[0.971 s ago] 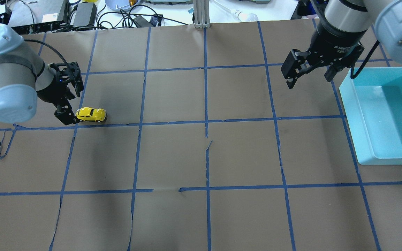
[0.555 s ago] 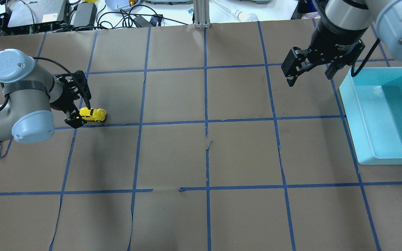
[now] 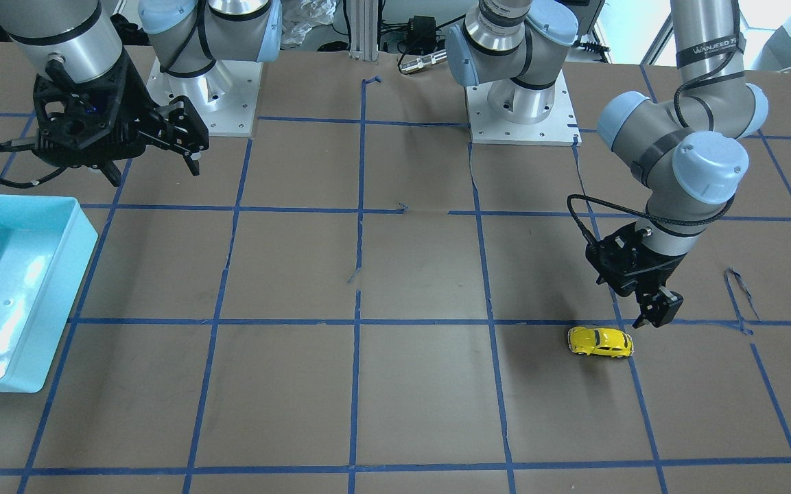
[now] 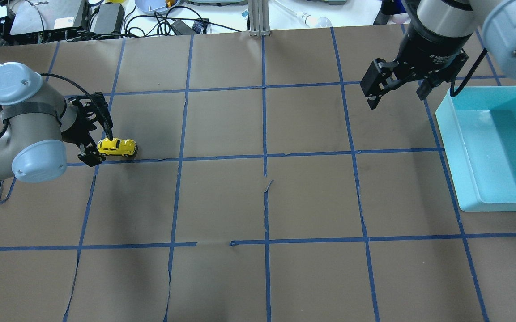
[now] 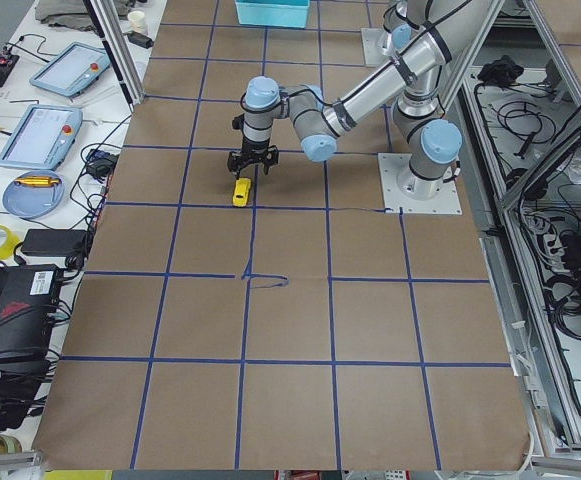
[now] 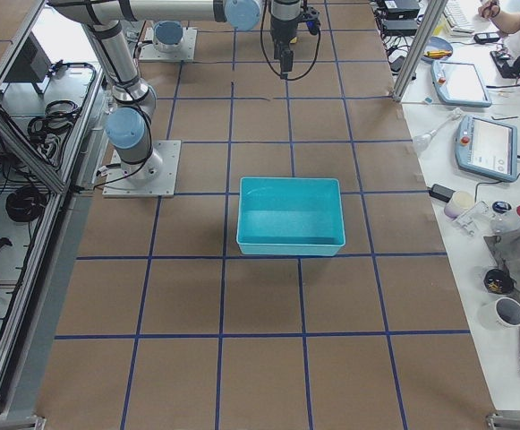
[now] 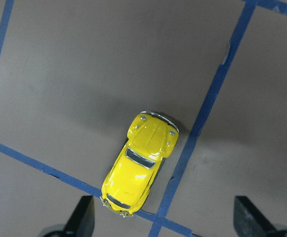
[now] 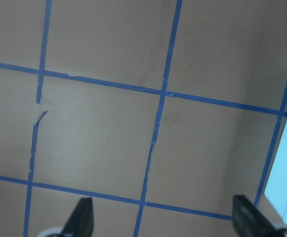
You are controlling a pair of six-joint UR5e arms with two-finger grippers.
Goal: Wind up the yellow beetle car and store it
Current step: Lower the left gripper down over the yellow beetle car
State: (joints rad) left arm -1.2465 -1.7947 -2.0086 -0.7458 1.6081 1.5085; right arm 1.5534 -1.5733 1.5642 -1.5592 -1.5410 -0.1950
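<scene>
The yellow beetle car stands on its wheels on the brown paper at the left side of the table, beside a blue tape line. It also shows in the front view, the left side view and the left wrist view. My left gripper is open and points down, its jaws hovering above the car's near end without holding it. My right gripper is open and empty, held high at the far right, by the bin.
A turquoise bin sits at the table's right edge and holds nothing; it also shows in the front view. Blue tape lines grid the brown paper. Cables and devices lie beyond the table's far edge.
My left arm swung its elbow and wrist round and the open gripper settled lower over the car's end. The car has not moved. The right gripper has barely shifted.
</scene>
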